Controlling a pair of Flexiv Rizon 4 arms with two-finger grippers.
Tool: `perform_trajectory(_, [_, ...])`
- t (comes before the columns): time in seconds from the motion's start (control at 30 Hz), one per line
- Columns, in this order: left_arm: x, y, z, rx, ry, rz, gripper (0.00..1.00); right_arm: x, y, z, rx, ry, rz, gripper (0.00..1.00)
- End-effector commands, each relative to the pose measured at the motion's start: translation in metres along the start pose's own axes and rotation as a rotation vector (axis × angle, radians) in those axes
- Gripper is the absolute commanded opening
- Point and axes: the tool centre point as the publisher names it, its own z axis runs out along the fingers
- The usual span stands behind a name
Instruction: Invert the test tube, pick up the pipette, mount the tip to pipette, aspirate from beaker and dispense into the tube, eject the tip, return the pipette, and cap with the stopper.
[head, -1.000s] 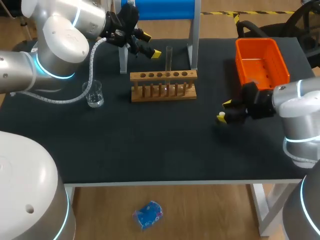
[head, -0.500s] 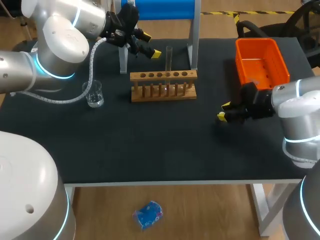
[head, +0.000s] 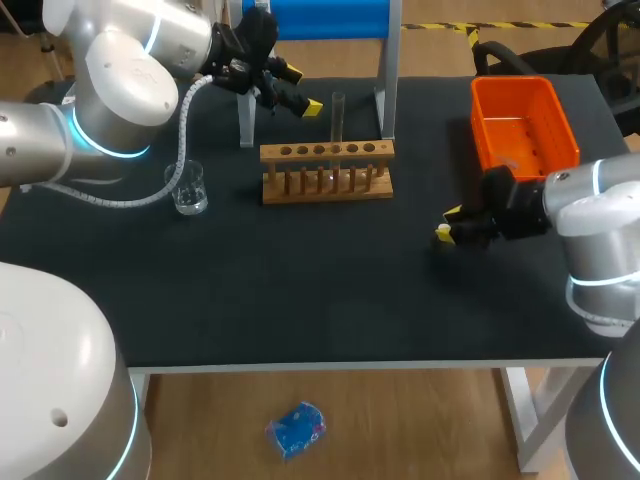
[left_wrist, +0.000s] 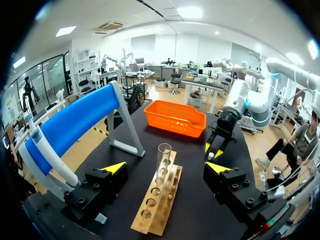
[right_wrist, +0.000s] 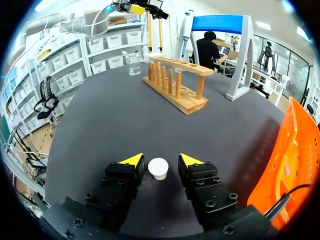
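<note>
Left of the wooden rack (head: 326, 170) stands the beaker (head: 188, 188). Behind the rack our left gripper (head: 300, 90) hangs, jaws wide apart, beside the upright test tube (head: 338, 120) in the rack. Well right of the rack, our right gripper (right_wrist: 158, 162) straddles the white stopper (right_wrist: 158, 168), jaws apart and not touching it.

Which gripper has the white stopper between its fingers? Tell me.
The right gripper: the white stopper sits on the table between its open fingers. The left gripper holds nothing.
</note>
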Motion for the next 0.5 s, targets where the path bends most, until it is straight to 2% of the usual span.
perform_trajectory(0.03, [-0.0001, -0.0009, -0.001, -0.006, 0.002, -0.001, 1.0, -0.0015, -0.0001, 0.0011, 0.001, 0.006, 0.0, 0.42])
perform_trajectory(0.1, [-0.0001, -0.0009, -0.001, -0.006, 0.002, -0.001, 1.0, -0.0015, 0.0, 0.0016, 0.002, 0.006, 0.0, 0.41])
perform_trajectory(0.2, [-0.0001, -0.0009, -0.001, -0.006, 0.002, -0.001, 1.0, -0.0016, -0.0006, 0.0027, 0.006, 0.002, 0.003, 0.27])
perform_trajectory(0.3, [-0.0001, -0.0009, -0.001, -0.006, 0.002, -0.001, 1.0, -0.0016, -0.0016, 0.0031, 0.008, 0.002, 0.007, 0.22])
perform_trajectory(0.37, [-0.0001, -0.0009, -0.001, -0.006, 0.002, -0.001, 1.0, -0.0015, -0.0018, 0.0032, 0.01, 0.002, 0.008, 0.04])
perform_trajectory(0.4, [-0.0001, -0.0009, -0.001, -0.006, 0.002, -0.001, 1.0, -0.0015, -0.0019, 0.0032, 0.01, 0.002, 0.008, 0.0])
perform_trajectory(0.5, [-0.0001, -0.0009, -0.001, -0.006, 0.002, -0.001, 1.0, -0.0012, -0.0024, 0.0031, 0.011, 0.001, 0.009, 0.0])
